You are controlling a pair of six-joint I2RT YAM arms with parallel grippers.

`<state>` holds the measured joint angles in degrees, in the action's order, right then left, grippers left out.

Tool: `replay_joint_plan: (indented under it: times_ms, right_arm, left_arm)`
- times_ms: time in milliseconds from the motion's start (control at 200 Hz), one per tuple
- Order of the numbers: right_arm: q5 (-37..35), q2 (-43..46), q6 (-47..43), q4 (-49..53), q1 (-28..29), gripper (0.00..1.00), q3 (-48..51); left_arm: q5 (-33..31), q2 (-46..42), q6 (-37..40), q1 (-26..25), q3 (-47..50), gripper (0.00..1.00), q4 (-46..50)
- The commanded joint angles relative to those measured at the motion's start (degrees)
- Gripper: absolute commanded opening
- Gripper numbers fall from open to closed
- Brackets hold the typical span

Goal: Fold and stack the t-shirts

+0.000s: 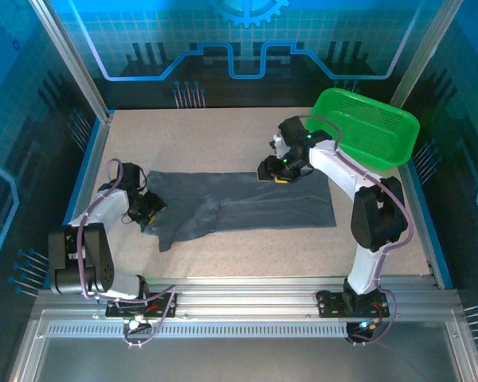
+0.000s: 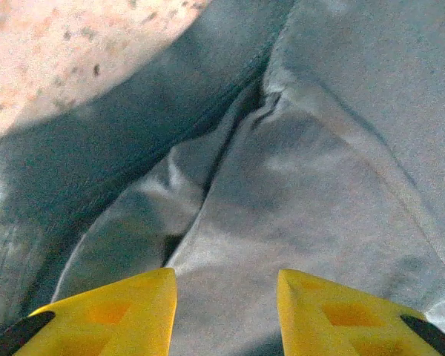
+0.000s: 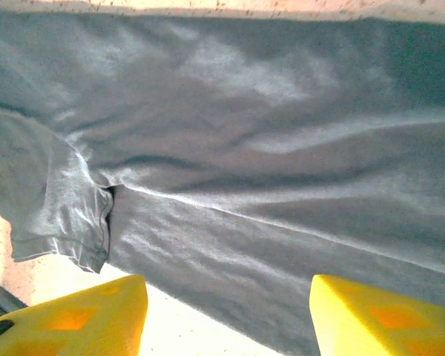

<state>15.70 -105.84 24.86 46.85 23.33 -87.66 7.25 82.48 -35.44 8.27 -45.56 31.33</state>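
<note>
Top external view, creased grey t-shirt (image 1: 247, 208), left and right jaws apart (empty)

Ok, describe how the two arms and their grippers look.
Both the left arm and right arm have white shells, black joints and looping purple cables. The left gripper and right gripper carry blocky yellow fingers with recessed squares and black outer edges.

Behind the left claw (image 1: 149, 208) and the right claw (image 1: 272, 170), white shells with black joints carry looping purple cables (a green light glows just behind the right one). The fingers (image 3: 81, 319) are yellow wedges, black at their rear corners.
</note>
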Motion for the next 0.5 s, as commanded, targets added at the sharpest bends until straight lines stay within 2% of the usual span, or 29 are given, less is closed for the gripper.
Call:
replay_joint_plan:
  times_ms: [0,210,495]
  right_arm:
    - [3.4,1.6,1.6,-1.1,1.1,0.60,1.4]
    - [4.3,2.6,2.3,-1.1,1.1,0.61,1.4]
    - [5.3,2.4,3.1,-1.5,1.8,0.61,1.1]
  left_arm:
    - [-1.2,2.3,4.9,0.4,-0.1,0.40,-2.7]
    - [-4.1,3.0,6.6,0.4,0.5,0.39,-2.9]
    - [-4.3,2.3,7.1,0.4,2.5,0.39,-2.9]
